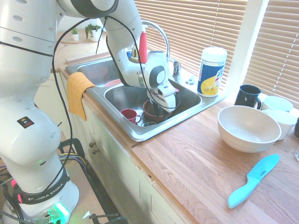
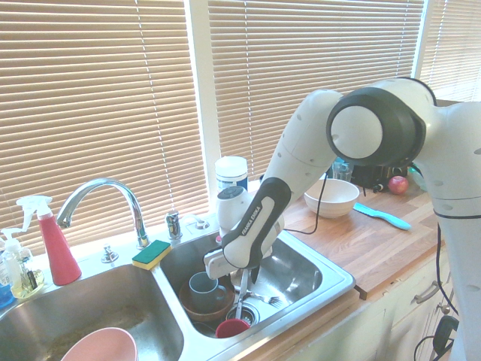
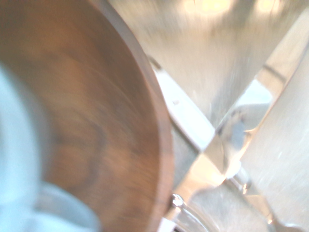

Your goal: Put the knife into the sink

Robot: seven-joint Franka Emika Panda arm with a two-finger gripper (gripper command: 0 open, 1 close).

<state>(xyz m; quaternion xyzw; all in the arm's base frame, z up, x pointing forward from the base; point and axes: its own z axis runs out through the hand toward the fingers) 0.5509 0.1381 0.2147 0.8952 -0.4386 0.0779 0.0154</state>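
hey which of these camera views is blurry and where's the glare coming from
Wrist view: smeared and out of focus, the brown bowl just a soft curve. First exterior view: sharp, but sun through the blinds washes out the upper part. Second exterior view: sharp, with bright reflections on the sink.

A turquoise knife lies near a cream bowl (only a small gap between them).

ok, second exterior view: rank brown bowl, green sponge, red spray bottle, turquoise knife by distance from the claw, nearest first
1. brown bowl: in the sink, just beside and below the claw.
2. green sponge: on the rim behind the basins, by the faucet.
3. red spray bottle and turquoise knife: opposite ends of the counter, too close to call.
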